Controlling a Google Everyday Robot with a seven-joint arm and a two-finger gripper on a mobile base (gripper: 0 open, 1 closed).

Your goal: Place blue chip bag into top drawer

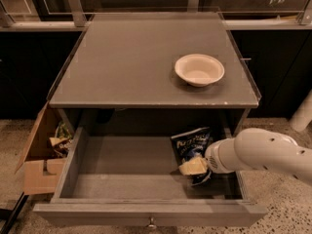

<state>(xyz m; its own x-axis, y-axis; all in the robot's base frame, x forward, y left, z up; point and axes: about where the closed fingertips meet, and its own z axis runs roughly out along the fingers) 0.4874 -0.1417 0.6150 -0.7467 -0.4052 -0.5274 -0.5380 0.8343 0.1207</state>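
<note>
The top drawer (146, 213) is pulled wide open below the grey table top; its flat front panel carries a small metal knob (151, 223). The blue chip bag (191, 143), dark navy with white lettering, is inside the drawer at the right, leaning toward the back. My gripper (194, 166) reaches in from the right on the white arm (263, 152) and sits against the bag's lower front part. The bag's bottom edge shows just below the gripper.
A white bowl (199, 69) stands on the grey table top (136, 67) at the right. A brown cardboard box (41, 155) with crumpled greenish-yellow wrappers (61, 138) sits on the floor left of the drawer. Dark cabinets stand behind.
</note>
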